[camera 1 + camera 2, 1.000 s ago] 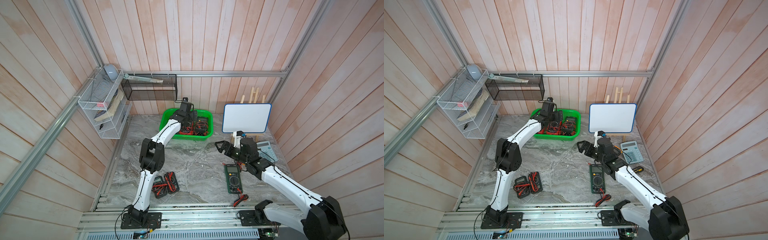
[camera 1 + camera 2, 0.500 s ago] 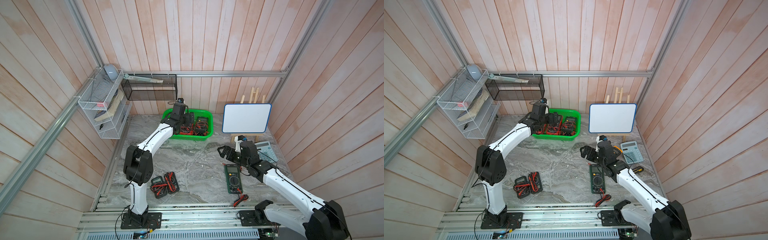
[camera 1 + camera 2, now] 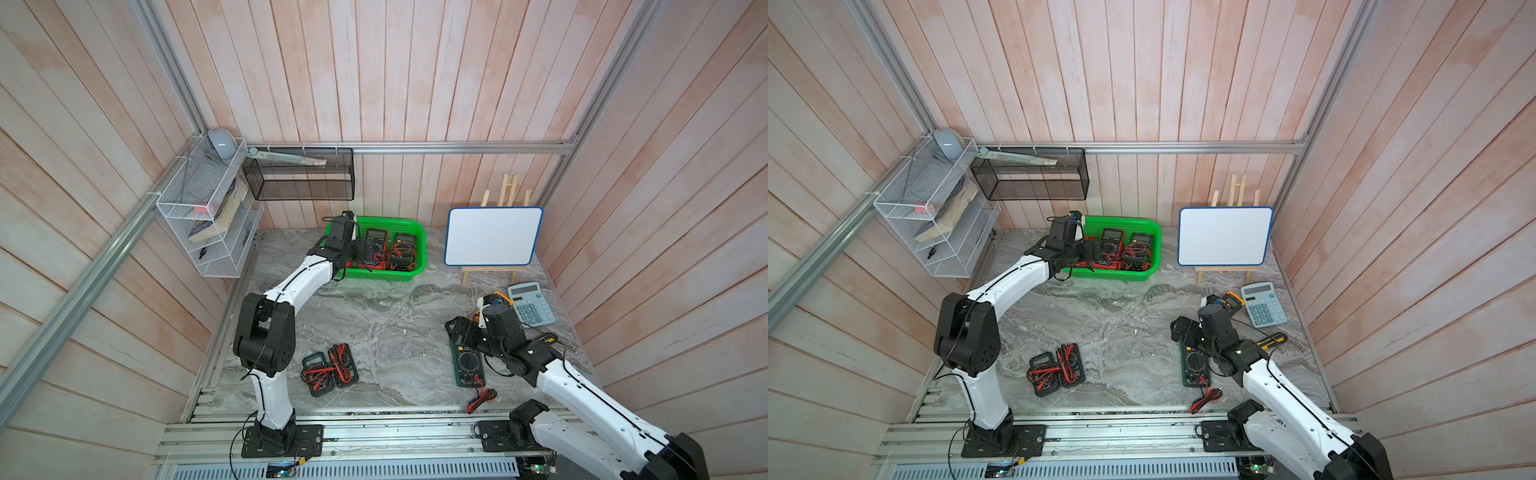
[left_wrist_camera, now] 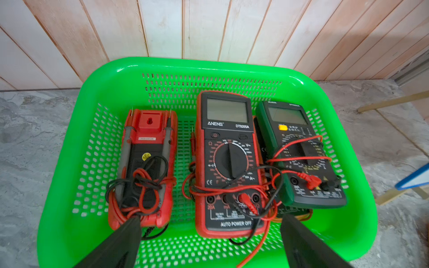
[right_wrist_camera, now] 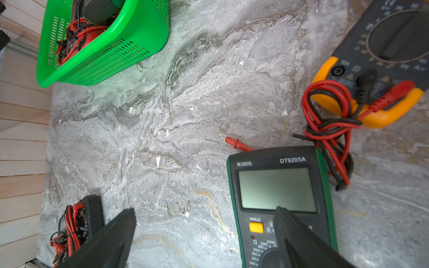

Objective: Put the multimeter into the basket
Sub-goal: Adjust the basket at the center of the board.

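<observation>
Grey marble-look worktop (image 3: 374,316). The green basket (image 3: 374,275) sits at the back by the wall, with a whiteboard on a little easel (image 3: 492,237) beside it. A green multimeter (image 3: 468,365) lies flat front right, with a yellow multimeter (image 3: 501,297) and a calculator (image 3: 531,305) behind it. Two small black multimeters (image 3: 328,370) lie touching front left.

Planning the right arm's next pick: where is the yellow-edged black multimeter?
The yellow-edged black multimeter lies on the grey marble table's right side, beside the pale blue calculator, partly hidden by the right arm's wrist in both top views.
</observation>
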Tool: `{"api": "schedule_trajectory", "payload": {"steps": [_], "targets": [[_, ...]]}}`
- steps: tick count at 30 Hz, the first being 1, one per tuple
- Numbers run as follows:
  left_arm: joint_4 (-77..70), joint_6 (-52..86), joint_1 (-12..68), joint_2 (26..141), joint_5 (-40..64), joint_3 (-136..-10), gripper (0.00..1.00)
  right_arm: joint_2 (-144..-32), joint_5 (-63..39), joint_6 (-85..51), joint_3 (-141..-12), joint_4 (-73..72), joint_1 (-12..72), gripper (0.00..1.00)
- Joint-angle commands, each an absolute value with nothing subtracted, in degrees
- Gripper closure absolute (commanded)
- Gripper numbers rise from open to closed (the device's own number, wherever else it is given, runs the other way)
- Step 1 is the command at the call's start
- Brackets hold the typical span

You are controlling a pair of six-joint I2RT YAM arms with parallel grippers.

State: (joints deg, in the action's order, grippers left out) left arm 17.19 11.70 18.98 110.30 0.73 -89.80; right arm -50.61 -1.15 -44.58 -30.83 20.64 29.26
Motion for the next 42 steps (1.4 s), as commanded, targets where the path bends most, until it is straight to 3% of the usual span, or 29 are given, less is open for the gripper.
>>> {"api": "schedule_trajectory", "payload": {"steps": [1,25,42], "targets": [[18.1,8.8,18.4,114.8,6.0,-94.4,0.00,-49.7,1.1,-45.4,-30.8,24.6,29.8,0.02],[23.9,7.4,19.6,118.2,14.3,-90.0,0.00,-50.3,2.6,-45.2,-31.7,27.7,30.0,0.02],[20.1,13.5,26.1,107.4,18.6,-72.8,0.00,-54.7,5.0,-43.8,-30.1,30.8,29.9,0.02]]}}
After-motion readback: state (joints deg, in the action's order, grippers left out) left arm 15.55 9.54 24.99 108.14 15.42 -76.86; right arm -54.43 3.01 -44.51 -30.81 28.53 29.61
